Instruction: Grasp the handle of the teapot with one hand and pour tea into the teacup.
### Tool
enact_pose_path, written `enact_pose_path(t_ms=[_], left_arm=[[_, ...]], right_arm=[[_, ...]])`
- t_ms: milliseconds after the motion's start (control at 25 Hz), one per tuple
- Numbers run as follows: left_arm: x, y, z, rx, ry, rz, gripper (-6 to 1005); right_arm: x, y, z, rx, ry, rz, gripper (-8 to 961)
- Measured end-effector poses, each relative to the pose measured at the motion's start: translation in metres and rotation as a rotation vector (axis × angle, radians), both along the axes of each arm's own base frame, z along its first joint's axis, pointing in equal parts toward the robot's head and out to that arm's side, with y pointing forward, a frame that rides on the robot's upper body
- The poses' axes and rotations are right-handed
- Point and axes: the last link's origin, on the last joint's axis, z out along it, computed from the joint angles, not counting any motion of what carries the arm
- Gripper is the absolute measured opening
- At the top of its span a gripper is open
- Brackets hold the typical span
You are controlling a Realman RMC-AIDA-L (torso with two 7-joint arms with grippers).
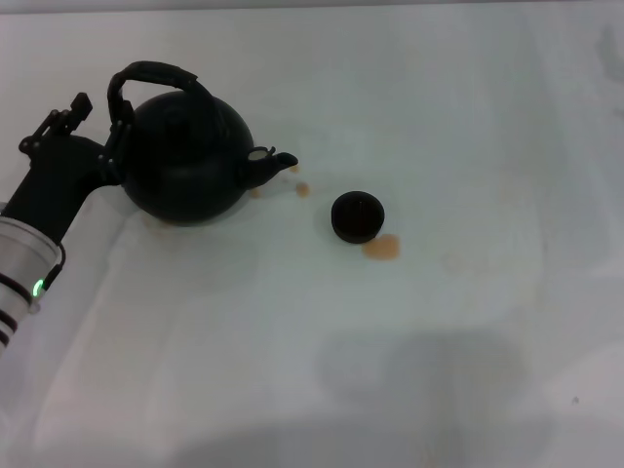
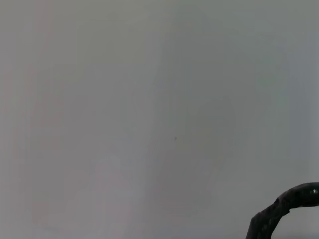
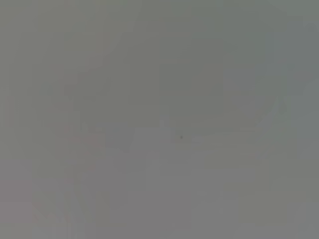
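Pincer at teapot handle, fingers apart

Left gripper (image 1: 115, 132) sits at the robot's-left side of the teapot (image 1: 185, 161), up against the lower end of the handle (image 1: 154, 76) where it meets the pot body. Fingers merge w/ black pot and black handle in head view, but they're apart, not clamped on it. Left wrist view gives no fingers either, only a curved bit of the handle (image 2: 284, 209) in one corner, rest plain white.

Teapot stands upright on the white table (image 1: 439, 370), spout (image 1: 278, 161) pointing toward the robot's right. Teacup (image 1: 358, 216) sits on the table beyond the spout, near but apart from the pot, upright, rim up. Orange-brown tea stain (image 1: 381, 248) touches the cup's near side; smaller spots (image 1: 301, 189) lie just under the spout.

Right gripper not seen in head view; right wrist view is blank grey, nothing to make out.
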Motion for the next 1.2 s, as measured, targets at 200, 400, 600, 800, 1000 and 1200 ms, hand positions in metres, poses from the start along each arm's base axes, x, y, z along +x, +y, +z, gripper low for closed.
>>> enact_pose_path(t_ms=[200, 400, 600, 800, 1000, 1200], left_arm=[[-0.003, -0.007, 0.003, 0.013, -0.026, 0.005, 520], [-0.009, -0.022, 0.011, 0.060, -0.079, 0.006, 521], [-0.014, -0.030, 0.016, 0.088, -0.090, 0.020, 521], [-0.015, -0.033, 0.017, 0.091, -0.090, 0.015, 519], [-0.017, -0.047, 0.027, 0.158, -0.118, 0.000, 513], [-0.034, -0.059, 0.042, 0.256, -0.139, 0.082, 508]], right_arm=[[0.000, 0.000, 0.001, 0.002, -0.001, 0.002, 830], [-0.001, 0.000, 0.001, 0.004, -0.002, 0.005, 830], [-0.001, 0.001, 0.002, 0.008, -0.004, 0.009, 830], [-0.002, 0.002, 0.003, 0.010, -0.005, 0.012, 830], [-0.002, 0.002, 0.003, 0.009, -0.005, 0.012, 830], [-0.005, 0.003, 0.000, -0.010, -0.021, 0.028, 830]])
